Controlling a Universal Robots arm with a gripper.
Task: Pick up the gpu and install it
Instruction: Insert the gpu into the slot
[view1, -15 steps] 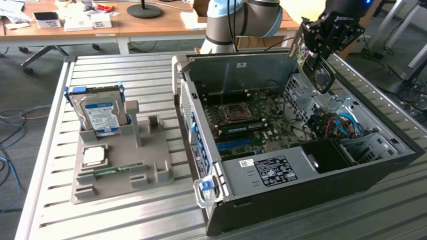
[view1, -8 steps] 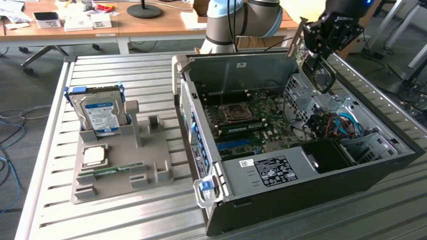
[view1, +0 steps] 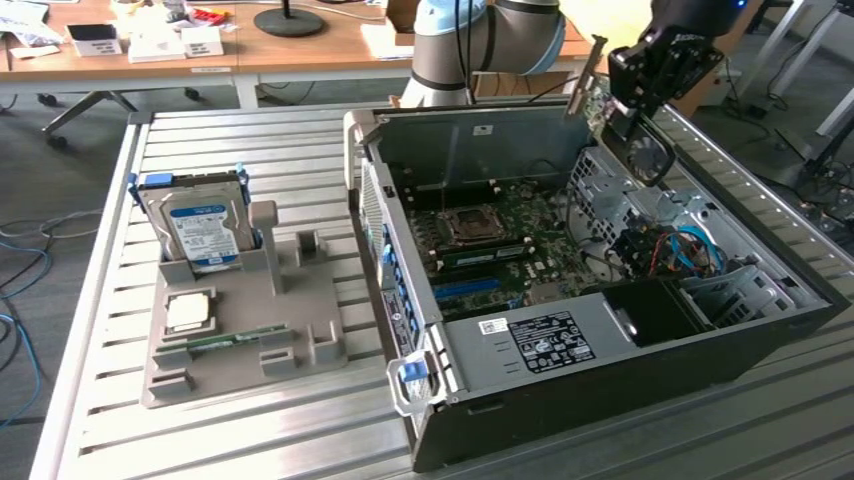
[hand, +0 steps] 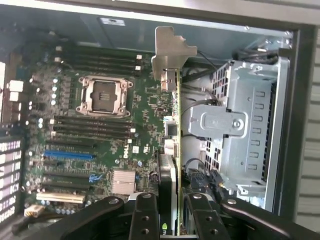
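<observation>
gpu (hand: 176, 150): pinched between the two black fingers of the gripper (hand: 172, 202), which are pressed against its opposite faces. Card is seen edge-on in the wrist view: thin green board, black cooler block on one face close to the fingers, silver L-shaped end bracket (hand: 170, 50) at the end farthest from the gripper. In the exterior view the gpu (view1: 587, 80) hangs clear of everything, above the rear corner of the computer case (view1: 641, 380), bracket edge tilted.

Containers:
- Computer case: black sheet metal, lying on its side, side panel off. Directly below the gripper is the green motherboard (hand: 100, 140), carrying an empty square CPU socket (hand: 105, 95) with metal frame, rows of black slots and one blue slot (hand: 70, 155). Beside the held card sits a perforated grey steel drive cage (hand: 245, 125). At the case end far from the gripper: a boxy grey power supply (view1: 561, 340) with a label.
- Grey moulded holder (view1: 307, 320), well apart from the gripper, on the ribbed metal table (view1: 267, 140): a silver hard drive (view1: 200, 225) standing upright, a square processor (view1: 187, 312) lying flat, a narrow green memory stick (view1: 234, 340).

Arm (view1: 481, 40): grey with pale blue joint caps, reaching over the case rear; the gripper (view1: 625, 92) points almost straight down into the case.
</observation>
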